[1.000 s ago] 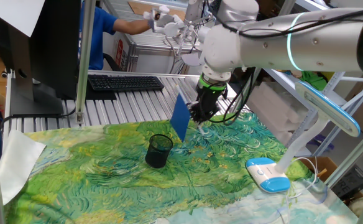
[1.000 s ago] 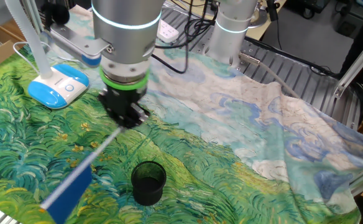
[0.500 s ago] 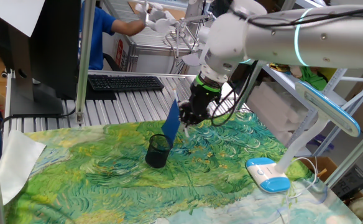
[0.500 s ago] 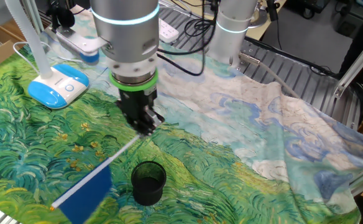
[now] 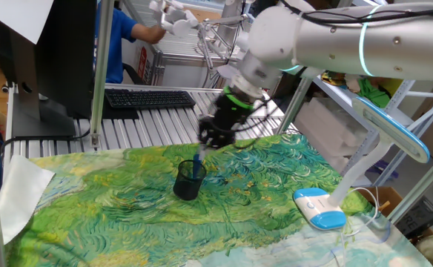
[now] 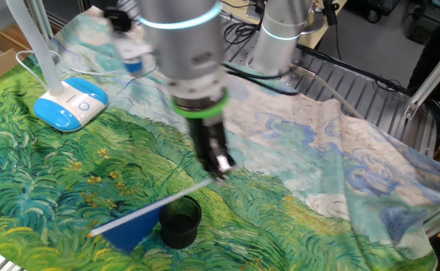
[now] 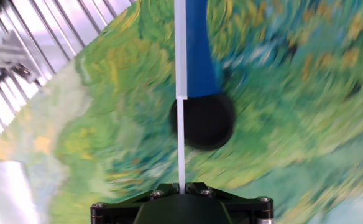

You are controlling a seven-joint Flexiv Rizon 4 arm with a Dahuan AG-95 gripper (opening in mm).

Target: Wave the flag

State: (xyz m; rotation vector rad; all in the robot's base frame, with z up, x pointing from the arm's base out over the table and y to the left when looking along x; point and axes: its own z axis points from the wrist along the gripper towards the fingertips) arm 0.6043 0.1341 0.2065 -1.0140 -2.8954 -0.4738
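Flag [image 6: 133, 225] off the worktop [image 6: 340, 181], stick pinched in claw [image 6: 218, 167], cloth tilted low beside black mesh cup [image 6: 179, 221], mid-worktop. Hand view blurred. Judged: grasp done, wave apparently underway; more swings and set-down probably left.

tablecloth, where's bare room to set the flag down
The green painted tablecloth is bare near the front edge, between the white paper and the blue-and-white lamp base. It is crowded around the black mesh cup, where the gripper swings the small blue flag.
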